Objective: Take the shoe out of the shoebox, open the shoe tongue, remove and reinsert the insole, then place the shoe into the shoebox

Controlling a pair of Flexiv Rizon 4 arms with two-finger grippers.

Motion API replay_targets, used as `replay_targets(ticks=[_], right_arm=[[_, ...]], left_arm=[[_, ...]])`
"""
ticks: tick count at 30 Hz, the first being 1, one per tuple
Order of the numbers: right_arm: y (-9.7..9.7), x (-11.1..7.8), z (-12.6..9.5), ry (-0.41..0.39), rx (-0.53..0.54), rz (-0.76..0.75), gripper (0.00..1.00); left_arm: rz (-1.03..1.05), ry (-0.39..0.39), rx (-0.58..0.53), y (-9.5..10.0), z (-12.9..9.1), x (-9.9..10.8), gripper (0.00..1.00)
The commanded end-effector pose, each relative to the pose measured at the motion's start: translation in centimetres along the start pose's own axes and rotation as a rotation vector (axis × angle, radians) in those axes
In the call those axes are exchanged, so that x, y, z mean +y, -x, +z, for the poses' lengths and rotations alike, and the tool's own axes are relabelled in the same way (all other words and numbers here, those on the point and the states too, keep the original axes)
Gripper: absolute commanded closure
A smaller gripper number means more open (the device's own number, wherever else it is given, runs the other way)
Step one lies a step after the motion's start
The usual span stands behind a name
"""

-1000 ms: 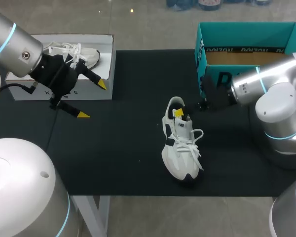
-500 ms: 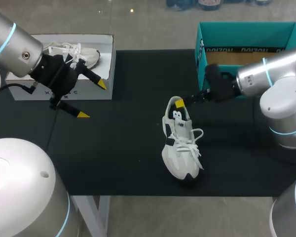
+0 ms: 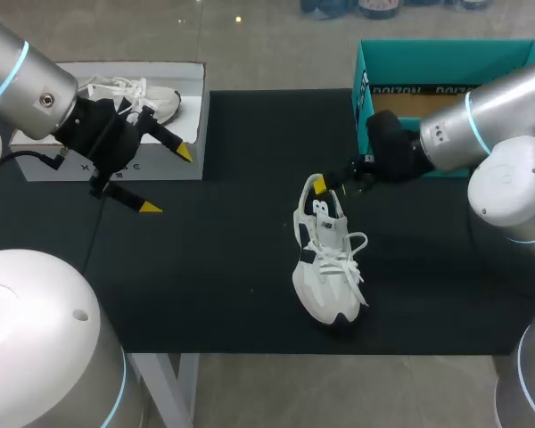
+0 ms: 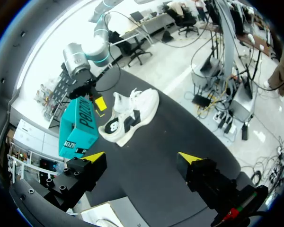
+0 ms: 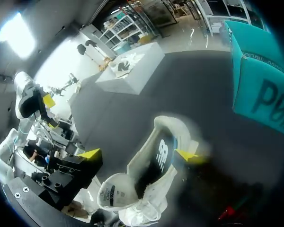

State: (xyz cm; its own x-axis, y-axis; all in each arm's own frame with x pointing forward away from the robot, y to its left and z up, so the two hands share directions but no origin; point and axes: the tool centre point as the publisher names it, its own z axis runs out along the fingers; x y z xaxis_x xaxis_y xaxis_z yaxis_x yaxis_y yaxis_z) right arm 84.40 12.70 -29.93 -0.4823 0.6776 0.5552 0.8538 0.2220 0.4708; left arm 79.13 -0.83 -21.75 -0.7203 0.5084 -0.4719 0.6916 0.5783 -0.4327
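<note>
One white-and-black lace-up sneaker [image 3: 328, 259] stands on its sole on the black worktop [image 3: 232, 267], outside both boxes. Its toe points toward my side and its heel toward the far edge. From the left wrist view the sneaker [image 4: 128, 116] sits well ahead of that arm, just beside the teal cardboard shoebox [image 4: 78, 125].

At the heel I have the right jaws, spread apart and clamped on nothing. One yellow fingertip [image 3: 320, 185] hangs at the heel collar. In the right wrist view the sneaker [image 5: 146, 184] lies between the two yellow tips: one fingertip [image 5: 189, 156] sits close beside the heel, though I cannot tell whether it touches, and the other stands well off to the far side.

Behind the right arm the teal cardboard shoebox [image 3: 428, 62] stands open with its brown floor showing; it also appears beside the right jaws [image 5: 260, 90].

Across the worktop the left jaws hover wide apart and hold nothing, their yellow fingertips [image 3: 185, 153] in front of a white cardboard box [image 3: 116, 165]. A second white sneaker [image 3: 134, 94] lies in that box.
</note>
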Motion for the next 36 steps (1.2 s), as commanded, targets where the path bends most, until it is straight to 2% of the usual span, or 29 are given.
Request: replay_targets(ticks=[1,18,19,20,22,27,33,34,35,36], right_arm=[[-0.8,-0.2,0.5,-0.086,-0.221,-0.030,0.00],[-0.8,-0.2,0.5,-0.086,-0.221,-0.030,0.00],[-0.5,0.0,0.4,-0.098,-0.257,0.021,0.00],[-0.6,0.0,0.1,-0.081,-0.237,0.020,0.00],[-0.8,0.0,-0.1,-0.080,-0.278,0.075,0.00],[-1.3,-0.2,0.3,-0.082,-0.315,0.101,0.00],[-1.0,0.3,1.0,-0.098,-0.366,0.141,0.00],[-0.9,0.3,1.1,-0.105,-0.373,0.147,0.41],[-0.9,0.4,1.2,-0.101,-0.377,0.144,0.59],[-1.0,0.5,1.5,-0.112,-0.398,0.149,1.00]], left_arm=[[0.000,0.004,0.003,0.0,0.0,-0.1,0.00],[0.000,0.004,0.003,0.0,0.0,-0.1,0.00],[0.000,0.004,0.003,0.0,0.0,-0.1,0.00],[0.000,0.004,0.003,0.0,0.0,-0.1,0.00],[0.000,0.004,0.003,0.0,0.0,-0.1,0.00],[0.000,0.004,0.003,0.0,0.0,-0.1,0.00],[0.000,0.004,0.003,0.0,0.0,-0.1,0.00],[0.000,0.004,0.003,0.0,0.0,-0.1,0.00],[0.000,0.004,0.003,0.0,0.0,-0.1,0.00],[0.000,0.004,0.003,0.0,0.0,-0.1,0.00]])
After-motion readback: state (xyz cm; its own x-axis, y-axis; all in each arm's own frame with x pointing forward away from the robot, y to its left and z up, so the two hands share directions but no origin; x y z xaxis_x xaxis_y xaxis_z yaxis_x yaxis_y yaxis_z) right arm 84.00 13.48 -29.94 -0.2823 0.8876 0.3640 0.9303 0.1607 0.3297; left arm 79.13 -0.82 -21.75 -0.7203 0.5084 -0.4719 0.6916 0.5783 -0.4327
